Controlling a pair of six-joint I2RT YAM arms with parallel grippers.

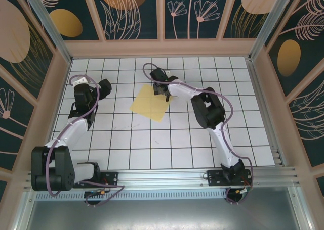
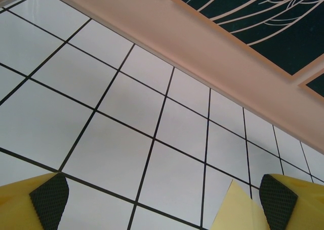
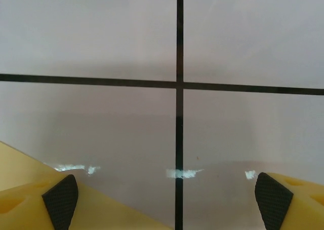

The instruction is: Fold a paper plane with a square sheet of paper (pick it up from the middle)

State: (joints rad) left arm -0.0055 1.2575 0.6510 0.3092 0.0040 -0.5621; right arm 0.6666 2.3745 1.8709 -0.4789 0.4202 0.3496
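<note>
The square sheet of paper [image 1: 149, 102] is pale yellow and lies flat and unfolded on the white grid table, turned like a diamond. A paper plane is out of view. My right gripper [image 1: 163, 90] hangs low over the table at the sheet's upper right edge. It is open, and between its pads [image 3: 61, 200] are bare tiles with the sheet's edge [image 3: 106, 215] by the left finger. My left gripper [image 1: 106, 87] is open about two tiles left of the sheet. A corner of the sheet [image 2: 235, 212] shows beside its right pad [image 2: 277, 199].
A wooden frame [image 1: 162, 48] with patterned dark panels walls the table [image 1: 202, 139] at the back and sides. An aluminium rail [image 1: 167, 177] carrying both arm bases runs along the near edge. The right arm's elbow [image 1: 207, 108] stands just right of the sheet.
</note>
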